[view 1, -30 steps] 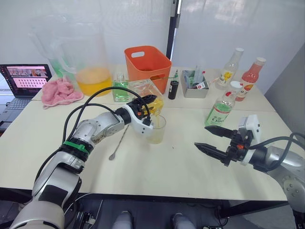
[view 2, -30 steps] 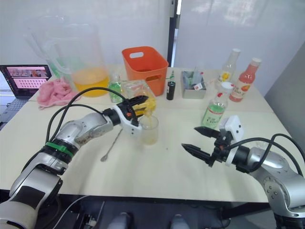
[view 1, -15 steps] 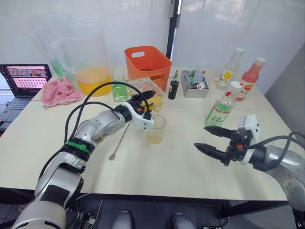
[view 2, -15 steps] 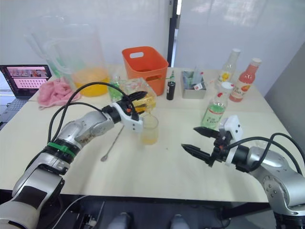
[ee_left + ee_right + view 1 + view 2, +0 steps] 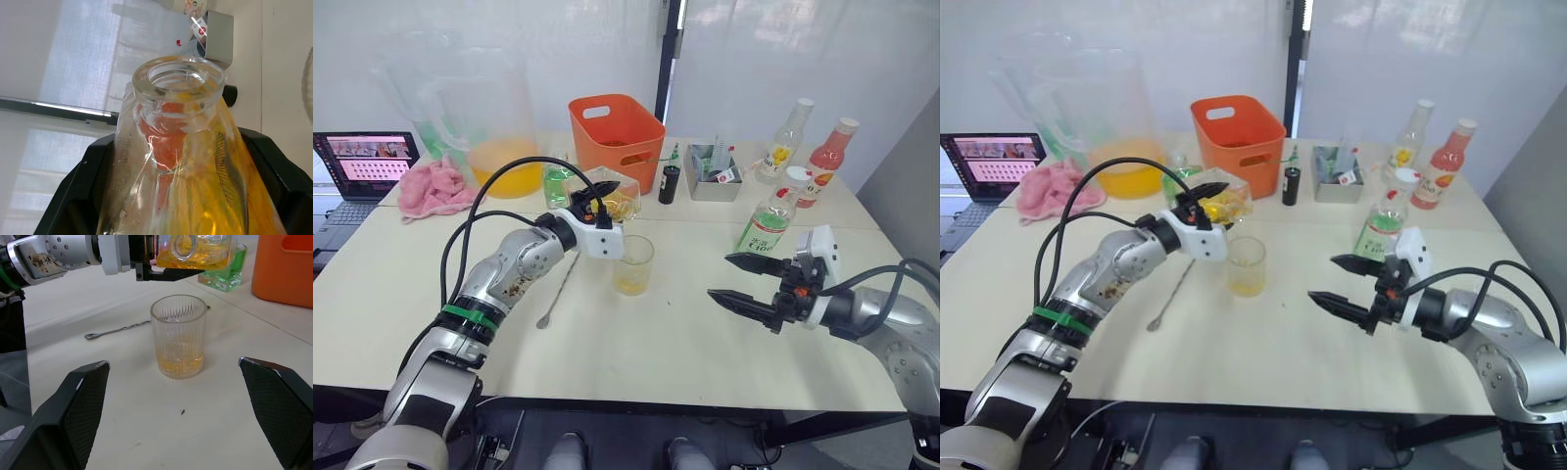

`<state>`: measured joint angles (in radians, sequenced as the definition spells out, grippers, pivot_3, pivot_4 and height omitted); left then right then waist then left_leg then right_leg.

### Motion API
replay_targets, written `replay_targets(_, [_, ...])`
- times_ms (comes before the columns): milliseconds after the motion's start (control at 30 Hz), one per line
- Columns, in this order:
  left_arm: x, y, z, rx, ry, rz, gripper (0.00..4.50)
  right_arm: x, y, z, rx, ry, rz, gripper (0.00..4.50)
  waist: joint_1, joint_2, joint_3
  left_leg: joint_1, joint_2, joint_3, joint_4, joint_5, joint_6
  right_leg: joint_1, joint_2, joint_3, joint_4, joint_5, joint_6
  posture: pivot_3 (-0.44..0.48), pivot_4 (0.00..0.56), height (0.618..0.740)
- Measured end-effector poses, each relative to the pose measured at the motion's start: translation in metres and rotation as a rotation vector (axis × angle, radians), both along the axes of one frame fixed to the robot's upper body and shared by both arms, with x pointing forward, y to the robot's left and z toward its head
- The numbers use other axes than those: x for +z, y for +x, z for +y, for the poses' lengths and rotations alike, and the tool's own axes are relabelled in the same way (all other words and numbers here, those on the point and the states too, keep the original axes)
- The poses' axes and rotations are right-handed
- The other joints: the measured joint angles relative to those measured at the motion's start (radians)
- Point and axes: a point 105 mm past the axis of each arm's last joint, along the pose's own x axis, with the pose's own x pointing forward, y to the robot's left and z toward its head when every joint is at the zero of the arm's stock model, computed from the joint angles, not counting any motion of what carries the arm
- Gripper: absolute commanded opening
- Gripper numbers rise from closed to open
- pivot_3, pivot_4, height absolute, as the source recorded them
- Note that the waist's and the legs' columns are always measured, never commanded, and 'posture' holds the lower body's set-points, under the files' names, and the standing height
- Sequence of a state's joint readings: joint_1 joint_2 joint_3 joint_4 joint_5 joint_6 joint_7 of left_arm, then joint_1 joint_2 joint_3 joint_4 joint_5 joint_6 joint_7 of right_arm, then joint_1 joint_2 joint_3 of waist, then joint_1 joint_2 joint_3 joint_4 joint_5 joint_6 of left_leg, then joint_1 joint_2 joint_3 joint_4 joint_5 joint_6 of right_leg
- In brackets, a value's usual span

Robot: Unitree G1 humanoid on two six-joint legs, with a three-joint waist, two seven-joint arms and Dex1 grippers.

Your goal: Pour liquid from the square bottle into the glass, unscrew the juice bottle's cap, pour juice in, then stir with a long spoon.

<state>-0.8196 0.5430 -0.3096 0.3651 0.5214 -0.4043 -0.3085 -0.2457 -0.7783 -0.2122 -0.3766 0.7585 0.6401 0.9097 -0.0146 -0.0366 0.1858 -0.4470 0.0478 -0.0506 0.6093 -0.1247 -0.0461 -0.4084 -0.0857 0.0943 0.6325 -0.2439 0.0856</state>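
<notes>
Holding the square bottle (image 5: pixel 614 200) above and just behind the glass (image 5: pixel 633 264), the left gripper (image 5: pixel 597 204) has its black fingers clamped on the bottle's flat sides. That bottle is squat clear glass with angular faces, a short round open neck and yellow liquid pooled inside; it lies close to level, its long axis running from the gripper toward the robot's right, mouth aimed toward the right gripper. In the left wrist view the open mouth (image 5: pixel 179 78) faces toward the camera, fingers on both flanks.

On the table (image 5: pixel 636 352) the glass stands upright, a small ribbed tumbler with a shallow layer of yellow at its bottom (image 5: pixel 179 365). Beside it, on the robot's left, the long spoon (image 5: pixel 556 292) lies flat, thin and silver, bowl nearest the robot, stem running away toward the small green bottle (image 5: pixel 556 185).

Well to the right, the right gripper (image 5: pixel 740 279) hovers low over the table, fingers spread wide and empty, pointing at the glass. Just behind it stands the juice bottle (image 5: pixel 770 223), upright, white cap on
</notes>
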Motion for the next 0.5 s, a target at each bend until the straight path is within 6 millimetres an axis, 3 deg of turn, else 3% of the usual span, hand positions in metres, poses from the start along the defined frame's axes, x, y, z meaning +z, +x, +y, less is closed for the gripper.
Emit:
replay_targets(167, [0.013, 0.003, 0.018, 0.072, -0.227, 0.135, 2.80, 0.009, 0.004, 0.004, 0.041, 0.005, -0.020, 4.46, -0.005, 0.000, 0.000, 0.000, 0.000, 0.000, 0.000, 0.000, 0.000, 0.000, 0.000, 0.000, 0.001, 0.000, 0.000, 0.000, 0.150, 0.738])
replay_targets(333, [0.051, 0.007, 0.064, 0.185, -0.583, 0.209, 2.80, 0.008, 0.007, 0.008, 0.080, -0.002, -0.007, 4.46, -0.009, 0.000, 0.000, 0.001, 0.000, -0.001, 0.000, 0.000, 0.000, 0.000, 0.000, 0.000, 0.002, 0.000, 0.000, 0.000, 0.150, 0.738])
replay_targets(500, [0.053, 0.010, 0.107, 0.260, -0.894, 0.357, 2.80, 0.011, 0.010, 0.012, 0.104, -0.010, -0.012, 4.46, -0.008, 0.000, 0.000, 0.001, 0.000, -0.001, 0.001, 0.000, 0.000, 0.001, 0.000, -0.001, 0.002, 0.000, 0.000, 0.000, 0.150, 0.738])
